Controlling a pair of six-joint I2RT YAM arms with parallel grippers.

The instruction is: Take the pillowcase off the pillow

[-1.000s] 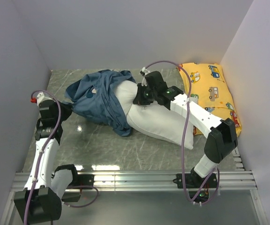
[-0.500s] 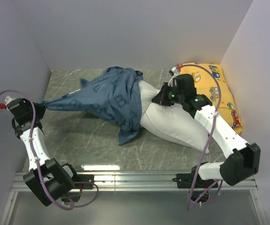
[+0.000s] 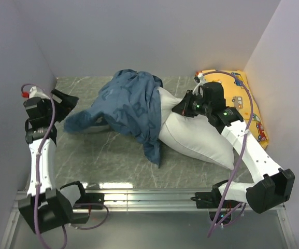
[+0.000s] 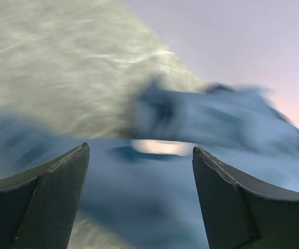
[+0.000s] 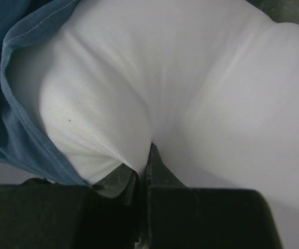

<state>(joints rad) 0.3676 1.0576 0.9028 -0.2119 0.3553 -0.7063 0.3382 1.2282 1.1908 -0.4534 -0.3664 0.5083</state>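
The blue pillowcase is bunched over the left end of the white pillow, and one slack corner trails onto the table at the left. My left gripper hovers open just above and left of that corner. In the left wrist view its fingers stand wide apart, with blurred blue pillowcase below them and nothing gripped. My right gripper is shut on a pinch of the pillow's white fabric near the pillowcase's hem; the closed tips are buried in a fold.
A yellow car-print pillow lies against the right wall behind my right arm. Grey walls close in the left, back and right sides. The marble tabletop shows in front of the pillow, and a metal rail runs along the near edge.
My left gripper opened and let go of the pillowcase corner, then moved back toward the middle. The stretched fabric went slack and dropped onto the table. The right gripper kept its hold on the pillow.
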